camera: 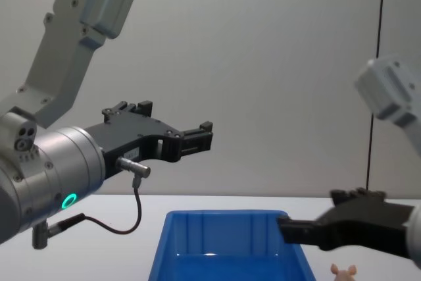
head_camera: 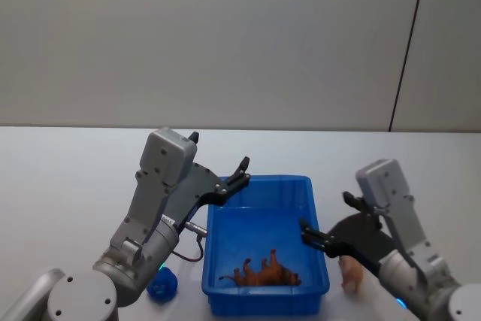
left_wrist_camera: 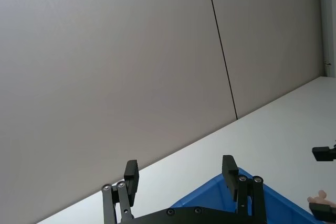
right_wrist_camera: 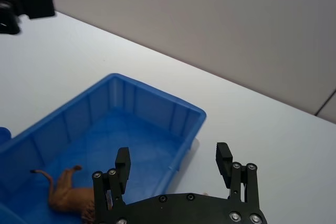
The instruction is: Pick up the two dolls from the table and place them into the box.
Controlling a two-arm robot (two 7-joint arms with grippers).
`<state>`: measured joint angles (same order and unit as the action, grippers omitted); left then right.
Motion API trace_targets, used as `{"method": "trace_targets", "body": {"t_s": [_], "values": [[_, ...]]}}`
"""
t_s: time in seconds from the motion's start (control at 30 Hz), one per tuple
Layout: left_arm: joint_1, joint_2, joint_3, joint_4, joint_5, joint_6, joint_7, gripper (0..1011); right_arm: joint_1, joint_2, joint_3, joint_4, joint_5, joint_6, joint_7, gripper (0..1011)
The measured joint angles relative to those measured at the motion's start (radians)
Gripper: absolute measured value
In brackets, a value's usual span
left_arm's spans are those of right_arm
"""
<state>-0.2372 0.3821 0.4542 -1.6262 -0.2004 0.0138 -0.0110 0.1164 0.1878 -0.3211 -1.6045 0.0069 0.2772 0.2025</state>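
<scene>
The blue box (head_camera: 278, 180) stands on the white table (head_camera: 68, 186) in front of me. An orange-brown doll (head_camera: 263, 272) lies on its side on the box floor, also seen in the right wrist view (right_wrist_camera: 68, 195). A pale pink doll (head_camera: 351, 274) stands on the table just right of the box's near right corner. My left gripper (head_camera: 219, 150) hovers open and empty above the box's far left corner. My right gripper (head_camera: 327, 213) hangs open and empty over the box's right rim, above and slightly behind the pink doll (camera: 343, 272).
A small blue object (head_camera: 161, 285) lies on the table beside the box's near left corner, under my left arm. A grey wall rises behind the table. The tabletop spreads wide to the left and beyond the box.
</scene>
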Motion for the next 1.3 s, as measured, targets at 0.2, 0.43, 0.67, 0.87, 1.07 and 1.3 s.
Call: {"method": "trace_targets", "body": {"t_s": [0.2,0.43,0.67,0.87,1.07,1.3], "values": [[0.000,0.000,0.000,0.000,0.000,0.000,0.000,1001,-0.030,0.026,0.021,-0.017,0.033,0.020,-0.029,1001],[0.000,0.000,0.000,0.000,0.000,0.000,0.000,1002,-0.060,0.049,0.034,-0.023,0.053,0.035,-0.047,1001],[0.000,0.000,0.000,0.000,0.000,0.000,0.000,1002,-0.080,0.061,0.038,-0.011,0.055,0.043,-0.051,1001],[0.000,0.000,0.000,0.000,0.000,0.000,0.000,1001,-0.085,0.061,0.035,0.004,0.053,0.049,-0.049,1001],[0.000,0.000,0.000,0.000,0.000,0.000,0.000,1001,-0.083,0.053,0.030,0.031,0.045,0.053,-0.048,1001],[0.000,0.000,0.000,0.000,0.000,0.000,0.000,1001,-0.071,0.040,0.024,0.062,0.038,0.057,-0.047,1001]]}}
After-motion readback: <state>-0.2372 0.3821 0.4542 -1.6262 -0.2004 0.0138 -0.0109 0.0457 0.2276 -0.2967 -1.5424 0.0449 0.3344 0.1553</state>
